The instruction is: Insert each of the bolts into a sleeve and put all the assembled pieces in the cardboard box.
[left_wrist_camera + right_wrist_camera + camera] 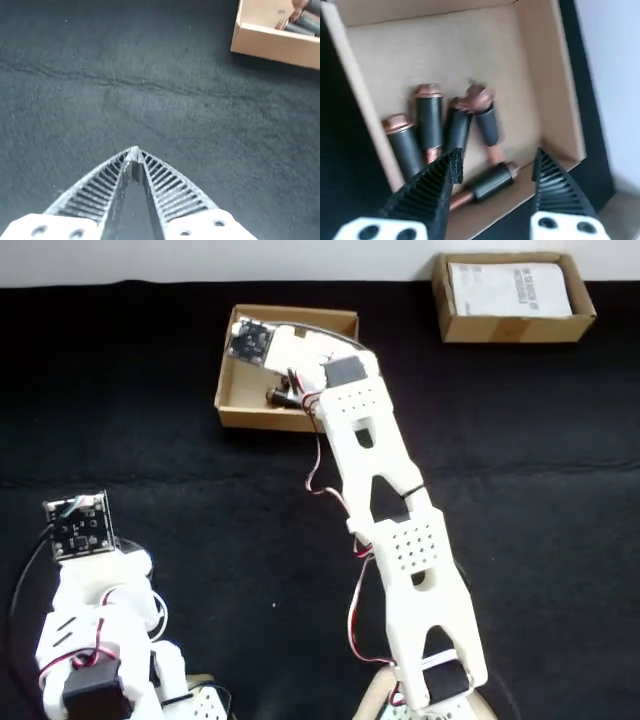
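Note:
The cardboard box (540, 80) lies right under my right gripper (497, 172), which hangs open over it and holds nothing. Several copper bolts in dark sleeves (429, 120) rest on the box floor; one of them (492, 182) lies below the gap between the fingers. From above, the right arm (385, 480) stretches to this box (240, 415) at the back of the table. My left gripper (134, 151) is shut and empty, low over the black cloth near the front left. The box's corner (270, 42), with some sleeves (300, 27) in it, shows off to one side.
A second cardboard box (455, 325) with a printed sheet inside stands at the back right. The left arm (95, 610) sits folded at the front left corner. Black cloth (520, 490) covers the table, and red and white cables hang along the right arm.

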